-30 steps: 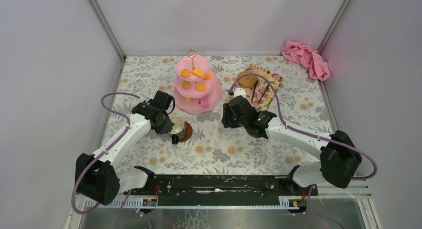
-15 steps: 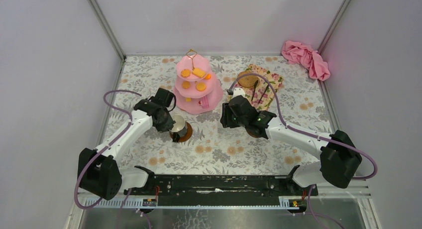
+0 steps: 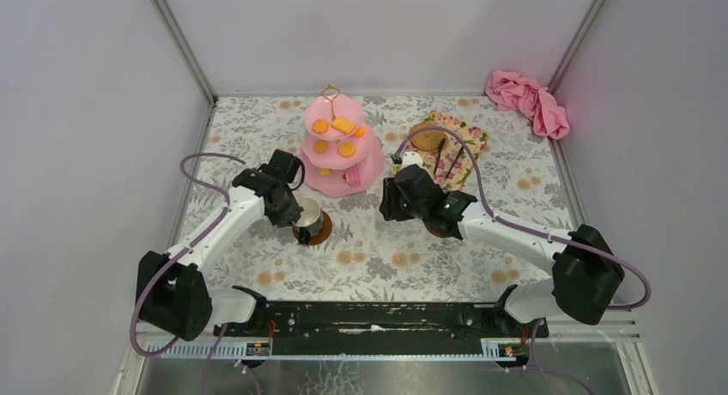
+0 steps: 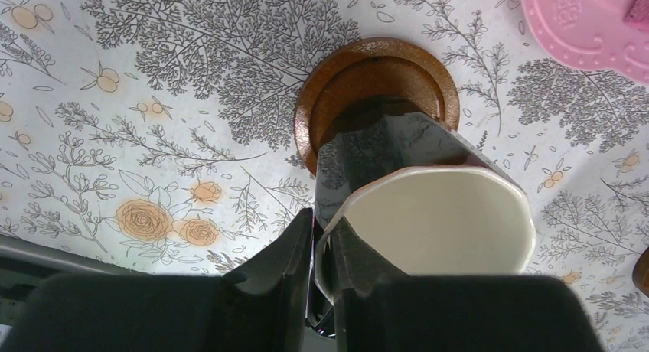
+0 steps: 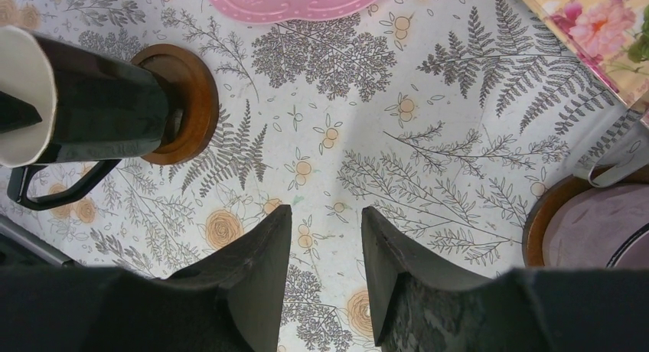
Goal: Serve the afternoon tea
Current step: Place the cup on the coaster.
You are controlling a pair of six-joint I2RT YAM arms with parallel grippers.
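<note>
My left gripper (image 4: 325,245) is shut on the rim of a mug (image 4: 428,214) that is black outside and white inside, one finger in, one out. The mug tilts with its base on a brown saucer (image 4: 367,69); both also show in the top view, mug (image 3: 307,215) and saucer (image 3: 322,231). My right gripper (image 5: 325,245) is open and empty over the table, in the top view (image 3: 397,199). A purple mug (image 5: 589,233) stands on a second saucer (image 5: 538,214) at its right. The pink cake stand (image 3: 342,154) holds orange and yellow biscuits (image 3: 343,125).
A flowery napkin (image 3: 459,146) at the back right carries a brown round piece (image 3: 427,140) and two slim black utensils (image 3: 446,157). A pink cloth (image 3: 528,99) lies in the far right corner. Walls close the table on three sides.
My left gripper has moved slightly away from the near edge with the mug, bringing the mug more over the saucer. The right arm has hardly moved.
</note>
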